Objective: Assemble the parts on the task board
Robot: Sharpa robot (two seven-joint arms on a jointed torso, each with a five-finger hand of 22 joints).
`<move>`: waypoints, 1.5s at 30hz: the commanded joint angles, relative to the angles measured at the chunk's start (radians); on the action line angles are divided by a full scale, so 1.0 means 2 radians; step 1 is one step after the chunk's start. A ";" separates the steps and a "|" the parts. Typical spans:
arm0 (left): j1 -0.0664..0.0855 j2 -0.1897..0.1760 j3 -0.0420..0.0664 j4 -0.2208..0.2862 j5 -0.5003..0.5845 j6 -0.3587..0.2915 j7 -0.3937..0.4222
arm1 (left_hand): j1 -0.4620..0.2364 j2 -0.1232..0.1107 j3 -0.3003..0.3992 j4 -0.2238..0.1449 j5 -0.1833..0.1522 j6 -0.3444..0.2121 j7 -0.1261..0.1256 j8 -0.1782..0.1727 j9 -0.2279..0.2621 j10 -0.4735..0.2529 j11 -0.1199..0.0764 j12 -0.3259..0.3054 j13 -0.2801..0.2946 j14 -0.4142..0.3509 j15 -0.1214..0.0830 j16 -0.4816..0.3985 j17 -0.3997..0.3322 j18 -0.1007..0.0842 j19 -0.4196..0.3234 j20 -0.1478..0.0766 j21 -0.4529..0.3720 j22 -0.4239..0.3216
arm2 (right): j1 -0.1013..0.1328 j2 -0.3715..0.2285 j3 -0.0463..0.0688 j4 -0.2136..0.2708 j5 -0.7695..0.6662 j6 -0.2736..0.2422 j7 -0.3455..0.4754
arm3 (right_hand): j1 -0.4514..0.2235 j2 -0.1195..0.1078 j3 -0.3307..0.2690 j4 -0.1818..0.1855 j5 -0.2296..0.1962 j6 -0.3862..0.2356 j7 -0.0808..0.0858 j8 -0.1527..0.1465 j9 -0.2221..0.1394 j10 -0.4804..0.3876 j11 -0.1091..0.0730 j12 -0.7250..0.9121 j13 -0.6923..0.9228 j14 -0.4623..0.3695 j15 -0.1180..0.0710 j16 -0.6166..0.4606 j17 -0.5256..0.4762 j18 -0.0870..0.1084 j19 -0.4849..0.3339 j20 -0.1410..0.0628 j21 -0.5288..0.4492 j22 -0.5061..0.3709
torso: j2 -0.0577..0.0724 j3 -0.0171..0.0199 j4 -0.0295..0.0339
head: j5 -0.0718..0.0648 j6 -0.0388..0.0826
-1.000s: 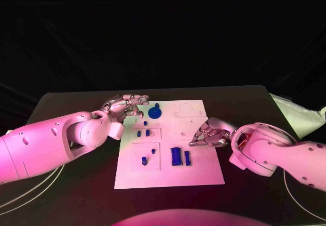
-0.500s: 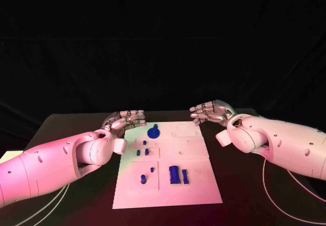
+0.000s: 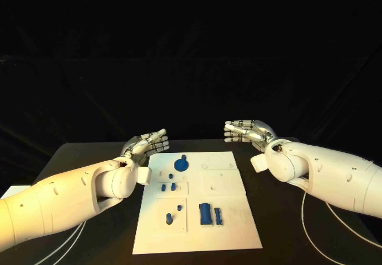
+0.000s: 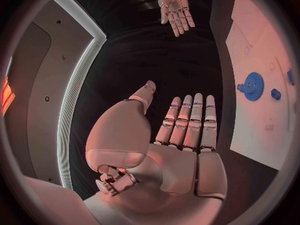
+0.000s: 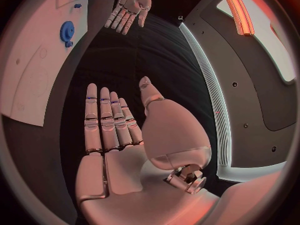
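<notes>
Both my hands are raised off the board, flat and spread, holding nothing: left hand [image 3: 147, 144] hangs by the board's far left corner, right hand [image 3: 248, 132] just past its far right corner. Board [image 3: 231, 226] lies mid-table, long side running away from me. Parts on it: gear [image 3: 181, 164] near the far edge left of centre, small pegs [image 3: 167, 187] along the left half, one more peg [image 3: 169, 219] nearer me, and a block [image 3: 205, 213] with a thin bar [image 3: 218, 216] beside it toward the near edge. The right half looks mostly bare, with faint round outlines near the far right corner. I can't tell which pieces are seated and which only lie loose, so this fits either a board with parts waiting or one mostly done with hands pulled back. Risks from here, as I judge them: pegs are small and close together, so a wide hand coming down could knock a neighbour over or off the left edge. The board looks light and I see no clamp, so a side push could slide it on the table. The gear's hub is small, so a pinch there could slip.
</notes>
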 commanded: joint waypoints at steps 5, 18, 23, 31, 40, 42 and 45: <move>-0.005 -0.001 0.005 0.035 -0.018 -0.072 0.018 | -0.233 0.017 -0.047 -0.003 -0.019 -0.169 -0.029 -0.015 -0.013 -0.177 -0.029 -0.017 -0.013 -0.164 -0.058 -0.034 -0.019 -0.029 -0.138 -0.045 -0.013 -0.076 | -0.014 -0.009 0.004 0.046 0.027 -0.073 0.028 | -0.253 -0.014 -0.006 0.005 -0.032 -0.164 -0.031 -0.013 -0.027 -0.185 -0.055 -0.013 -0.053 -0.194 -0.019 -0.014 -0.032 -0.030 -0.169 -0.032 -0.052 -0.052 | -0.013 0.0068 0.0219 | -0.006 0.027; -0.016 -0.006 0.015 0.105 -0.051 -0.210 0.050 | -0.366 0.017 -0.073 -0.003 -0.019 -0.265 -0.069 -0.015 -0.013 -0.277 -0.067 -0.017 -0.013 -0.258 -0.058 -0.080 -0.019 -0.078 -0.217 -0.104 -0.013 -0.120 | -0.050 -0.036 0.014 0.165 0.095 -0.247 0.095 | -0.397 -0.014 -0.006 0.005 -0.032 -0.258 -0.073 -0.013 -0.063 -0.290 -0.055 -0.013 -0.053 -0.304 -0.019 -0.014 -0.074 -0.076 -0.265 -0.075 -0.082 -0.082 | -0.016 0.0084 0.0267 | -0.007 0.034; -0.016 -0.006 0.016 0.108 -0.053 -0.215 0.051 | -0.397 0.017 -0.109 -0.003 -0.019 -0.287 -0.069 -0.015 -0.013 -0.301 -0.067 -0.017 -0.013 -0.280 -0.058 -0.080 -0.019 -0.078 -0.234 -0.104 -0.013 -0.130 | -0.054 -0.039 0.016 0.180 0.103 -0.267 0.103 | -0.431 -0.014 -0.006 0.005 -0.032 -0.279 -0.073 -0.013 -0.063 -0.315 -0.055 -0.013 -0.053 -0.330 -0.019 -0.014 -0.074 -0.076 -0.287 -0.075 -0.122 -0.122 | -0.016 0.0084 0.0267 | -0.007 0.034; -0.016 -0.006 0.016 0.108 -0.053 -0.215 0.051 | -0.440 0.017 -0.109 -0.003 -0.019 -0.318 -0.069 -0.015 -0.013 -0.332 -0.067 -0.017 -0.013 -0.309 -0.058 -0.080 -0.019 -0.078 -0.259 -0.104 -0.013 -0.178 | -0.055 -0.039 0.016 0.181 0.104 -0.269 0.104 | -0.477 -0.014 -0.006 0.005 -0.032 -0.310 -0.073 -0.013 -0.063 -0.348 -0.055 -0.013 -0.053 -0.365 -0.019 -0.014 -0.074 -0.076 -0.318 -0.075 -0.122 -0.122 | -0.016 0.0084 0.0267 | -0.007 0.034; -0.016 -0.006 0.016 0.108 -0.053 -0.215 0.051 | -0.473 0.017 -0.109 -0.003 -0.019 -0.342 -0.069 -0.015 -0.013 -0.358 -0.067 -0.017 -0.013 -0.333 -0.058 -0.080 -0.019 -0.078 -0.279 -0.104 -0.013 -0.178 | -0.055 -0.039 0.016 0.181 0.104 -0.269 0.104 | -0.513 -0.014 -0.006 0.005 -0.032 -0.333 -0.073 -0.013 -0.063 -0.375 -0.055 -0.013 -0.053 -0.392 -0.019 -0.014 -0.074 -0.076 -0.342 -0.075 -0.122 -0.122 | -0.016 0.0084 0.0267 | -0.007 0.034; -0.016 -0.006 0.016 0.108 -0.053 -0.215 0.051 | -0.480 0.017 -0.109 -0.003 -0.019 -0.346 -0.069 -0.015 -0.013 -0.363 -0.067 -0.017 -0.013 -0.337 -0.058 -0.080 -0.019 -0.078 -0.282 -0.104 -0.013 -0.178 | -0.055 -0.039 0.016 0.181 0.104 -0.269 0.104 | -0.521 -0.014 -0.006 0.005 -0.032 -0.337 -0.073 -0.013 -0.063 -0.380 -0.055 -0.013 -0.053 -0.399 -0.019 -0.014 -0.074 -0.076 -0.347 -0.075 -0.122 -0.122 | -0.016 0.0084 0.0267 | -0.007 0.034; -0.016 -0.006 0.016 0.108 -0.053 -0.215 0.051 | -0.486 0.017 -0.109 -0.003 -0.019 -0.351 -0.069 -0.015 -0.013 -0.367 -0.067 -0.017 -0.013 -0.342 -0.058 -0.080 -0.019 -0.078 -0.286 -0.104 -0.013 -0.178 | -0.055 -0.039 0.016 0.181 0.104 -0.269 0.104 | -0.528 -0.014 -0.006 0.005 -0.032 -0.342 -0.073 -0.013 -0.063 -0.386 -0.055 -0.013 -0.053 -0.404 -0.019 -0.014 -0.074 -0.076 -0.351 -0.075 -0.122 -0.122 | -0.016 0.0084 0.0267 | -0.007 0.034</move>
